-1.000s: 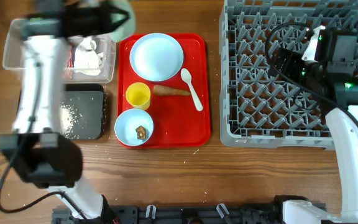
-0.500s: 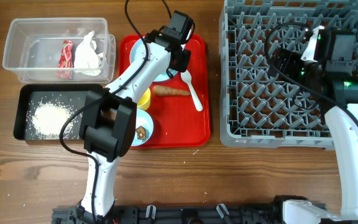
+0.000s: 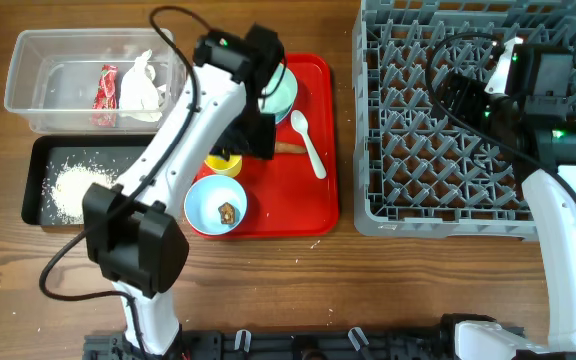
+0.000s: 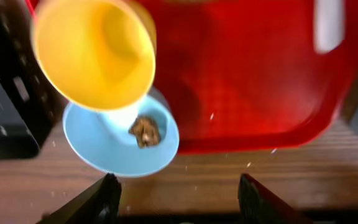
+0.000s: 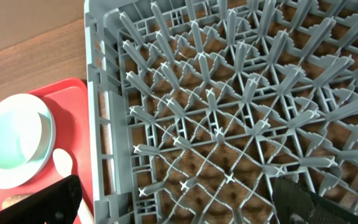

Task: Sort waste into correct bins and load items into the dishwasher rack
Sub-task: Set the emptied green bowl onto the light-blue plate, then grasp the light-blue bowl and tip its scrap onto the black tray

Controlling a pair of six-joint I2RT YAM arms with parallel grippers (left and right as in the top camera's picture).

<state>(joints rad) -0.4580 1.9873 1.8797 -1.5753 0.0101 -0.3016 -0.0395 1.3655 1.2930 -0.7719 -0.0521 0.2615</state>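
My left gripper [image 3: 249,143] hangs open over the red tray [image 3: 320,205], just above the yellow cup [image 4: 95,53]; nothing is between its fingers [image 4: 104,198]. A light blue bowl [image 4: 120,152] holding a small brown lump [image 4: 145,131] sits just below the cup. The arm partly covers the light blue plate [image 3: 286,92]. The white spoon [image 3: 309,142] and the brown stick [image 3: 290,149] lie beside it. The dishwasher rack [image 3: 468,190] is on the right, with my right gripper [image 5: 176,205] open above its pegs and empty.
The clear tub [image 3: 38,70] at the back left holds a red-and-white wrapper [image 3: 104,88] and a crumpled tissue [image 3: 140,82]. In front of it, the black tray [image 3: 43,150] holds a heap of rice [image 3: 68,190]. Stray grains dot the wooden table.
My left arm swung from over the clear tub across to the red tray and came down by the yellow cup, its jaws opening on the way. The right arm stayed still.
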